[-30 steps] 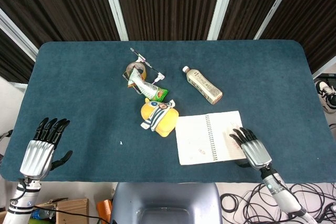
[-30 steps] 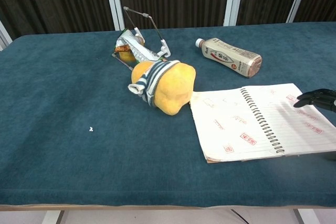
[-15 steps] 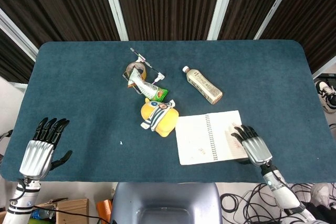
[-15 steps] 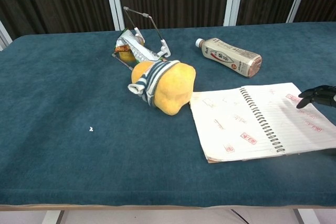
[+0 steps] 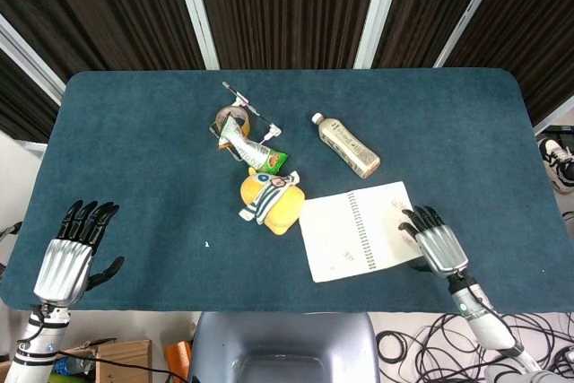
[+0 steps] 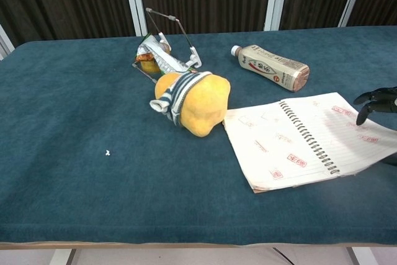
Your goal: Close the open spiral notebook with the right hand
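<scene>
The open spiral notebook (image 5: 354, 232) lies near the table's front right, white pages with red stamps, its coil running down the middle. In the chest view the notebook (image 6: 298, 141) sits skewed and its right page tilts up at the outer edge. My right hand (image 5: 438, 244) is at that outer edge, fingers spread over the page. Seen from the chest, the right hand (image 6: 377, 99) has its dark fingertips a little above the paper, with a dark part under the page edge. My left hand (image 5: 67, 257) hangs with fingers spread and nothing in it over the front left corner.
A yellow plush toy (image 5: 269, 199) touches the notebook's left edge. Behind it lie a snack packet with a wire clip (image 5: 247, 136) and a bottle (image 5: 346, 145) on its side. The blue table (image 5: 134, 159) stretches far behind my right hand.
The notebook has turned slightly, its right side swinging away from me and its outer page edge rising. My right hand moved a little to the right and away. The left hand stayed still.
</scene>
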{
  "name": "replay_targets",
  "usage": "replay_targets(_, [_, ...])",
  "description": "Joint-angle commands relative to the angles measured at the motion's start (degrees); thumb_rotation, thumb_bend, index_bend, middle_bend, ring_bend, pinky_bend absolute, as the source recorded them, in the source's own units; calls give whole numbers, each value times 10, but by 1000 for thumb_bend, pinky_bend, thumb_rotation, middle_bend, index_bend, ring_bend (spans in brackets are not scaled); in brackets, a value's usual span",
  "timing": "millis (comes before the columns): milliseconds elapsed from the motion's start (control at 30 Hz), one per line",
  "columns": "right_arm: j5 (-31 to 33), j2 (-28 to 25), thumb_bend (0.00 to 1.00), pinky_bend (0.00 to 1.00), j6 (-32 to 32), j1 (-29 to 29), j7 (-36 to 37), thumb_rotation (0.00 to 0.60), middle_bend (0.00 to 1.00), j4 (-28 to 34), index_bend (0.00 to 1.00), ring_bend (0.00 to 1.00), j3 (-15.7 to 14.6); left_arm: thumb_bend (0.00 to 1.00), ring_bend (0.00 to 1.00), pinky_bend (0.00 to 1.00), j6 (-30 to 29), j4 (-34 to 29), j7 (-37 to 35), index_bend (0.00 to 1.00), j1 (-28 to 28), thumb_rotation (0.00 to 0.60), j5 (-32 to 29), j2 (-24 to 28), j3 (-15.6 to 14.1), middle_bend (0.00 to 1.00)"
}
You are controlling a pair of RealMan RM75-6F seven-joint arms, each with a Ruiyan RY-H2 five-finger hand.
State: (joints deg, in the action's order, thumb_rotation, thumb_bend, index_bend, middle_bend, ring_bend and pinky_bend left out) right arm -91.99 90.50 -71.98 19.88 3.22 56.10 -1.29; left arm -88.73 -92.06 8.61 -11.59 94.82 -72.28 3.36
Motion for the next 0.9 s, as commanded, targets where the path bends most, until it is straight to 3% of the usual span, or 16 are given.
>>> replay_targets(33, [-23,30,259,177,-24,3,4,600,204,-55,497,156,-8,227,80,77,-2,2,-2,132,1,600,2,0,0,141])
replay_targets(200, [-46,58,372,204,-59,6,28,600,277,-123,655,227,-14,227,80,76,-5,3,-7,133,2,600,3,1,-1,141])
replay_targets(367, [-70,38,386,204,-99,8,4,600,298,-156,682,239,-22,228,81,77,-10,6,-13,133,4,600,4,1,-2,141])
replay_targets(600, [-142,-65,387,146,-173,21,-112,600,312,-82,688,249,-49,229,80,77,-12,8,-17,133,7,600,4,0,-3,140])
replay_targets(733, [-203,-106,386,122,-165,65,-177,600,313,-24,693,249,-62,227,80,77,-12,6,-16,133,8,600,4,1,-4,141])
replay_targets(900, [-232,-120,386,93,-144,96,-202,600,313,6,704,244,-66,226,80,77,-13,3,-15,132,8,600,4,3,-3,141])
